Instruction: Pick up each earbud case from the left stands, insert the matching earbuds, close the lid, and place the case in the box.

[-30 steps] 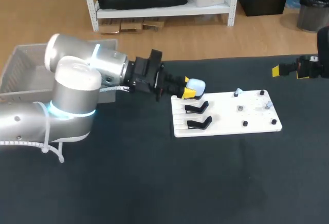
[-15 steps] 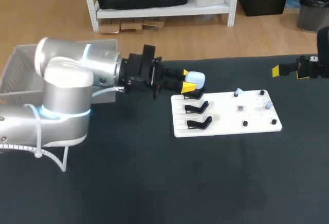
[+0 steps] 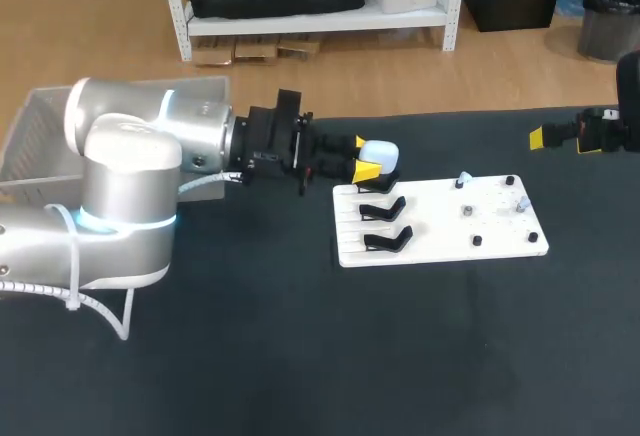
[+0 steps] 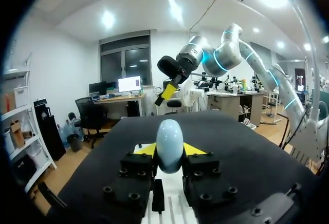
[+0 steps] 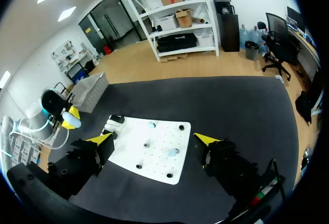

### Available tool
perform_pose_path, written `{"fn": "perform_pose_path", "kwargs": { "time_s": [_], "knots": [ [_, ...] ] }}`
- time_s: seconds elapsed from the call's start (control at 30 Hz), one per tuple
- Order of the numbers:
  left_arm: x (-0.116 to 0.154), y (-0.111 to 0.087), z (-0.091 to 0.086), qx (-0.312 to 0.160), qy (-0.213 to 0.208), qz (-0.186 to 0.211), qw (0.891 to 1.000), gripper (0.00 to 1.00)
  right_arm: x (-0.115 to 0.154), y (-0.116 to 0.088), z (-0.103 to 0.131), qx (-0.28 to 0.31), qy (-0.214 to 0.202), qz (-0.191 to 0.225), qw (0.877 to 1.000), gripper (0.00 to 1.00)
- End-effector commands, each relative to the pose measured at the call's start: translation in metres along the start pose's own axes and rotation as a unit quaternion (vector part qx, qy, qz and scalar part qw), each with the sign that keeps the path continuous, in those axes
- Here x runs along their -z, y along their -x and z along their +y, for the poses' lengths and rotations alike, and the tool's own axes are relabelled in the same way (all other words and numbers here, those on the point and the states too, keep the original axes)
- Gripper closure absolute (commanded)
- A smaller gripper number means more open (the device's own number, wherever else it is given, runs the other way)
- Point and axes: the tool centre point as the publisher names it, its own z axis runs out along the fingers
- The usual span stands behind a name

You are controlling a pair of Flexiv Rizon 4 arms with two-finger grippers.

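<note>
1. Your left tool squeezes the pale blue earbud case.
2. You see the case near the middle of the frame, just above the white board's upper left corner.
3. Your right tool is wide open and holds nothing.

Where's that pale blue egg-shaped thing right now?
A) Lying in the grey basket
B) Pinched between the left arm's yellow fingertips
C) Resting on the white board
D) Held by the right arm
B: the earbud case sits clamped from both sides between the left gripper's yellow tips.
</note>
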Motion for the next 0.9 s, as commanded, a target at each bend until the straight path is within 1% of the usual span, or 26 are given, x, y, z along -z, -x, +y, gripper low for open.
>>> {"fn": "perform_pose_path", "kwargs": {
  "time_s": [0.03,0.13,0.33,0.43,0.53,0.67,0.9],
  "knots": [
    [0.005,0.002,-0.008,0.004,0.032,-0.017,0.999,1.0,0.0,0.0,-0.001,0.001,0.002,0.0,1.0,0.0],
    [0.003,0.005,-0.012,0.002,0.048,-0.027,0.998,1.0,0.0,0.0,-0.001,0.001,0.002,0.0,1.0,0.0],
    [-0.002,0.008,-0.017,-0.004,0.053,-0.038,0.998,1.0,0.0,0.0,-0.001,0.001,0.002,0.0,1.0,0.0],
    [-0.002,0.008,-0.018,0.002,0.056,-0.047,0.997,1.0,0.0,0.0,-0.001,0.001,0.002,0.0,1.0,0.0],
    [-0.004,0.006,-0.021,0.006,0.052,-0.054,0.997,1.0,0.001,-0.003,0.004,0.007,0.003,0.005,1.0,0.0],
    [-0.007,0.006,-0.022,0.012,0.043,-0.065,0.997,1.0,0.009,-0.007,0.011,0.01,0.01,0.005,1.0,0.0],
    [-0.007,0.004,-0.02,0.019,0.035,-0.08,0.996,1.0,0.018,-0.021,0.033,0.028,0.029,0.015,0.999,0.0]
  ]
}}
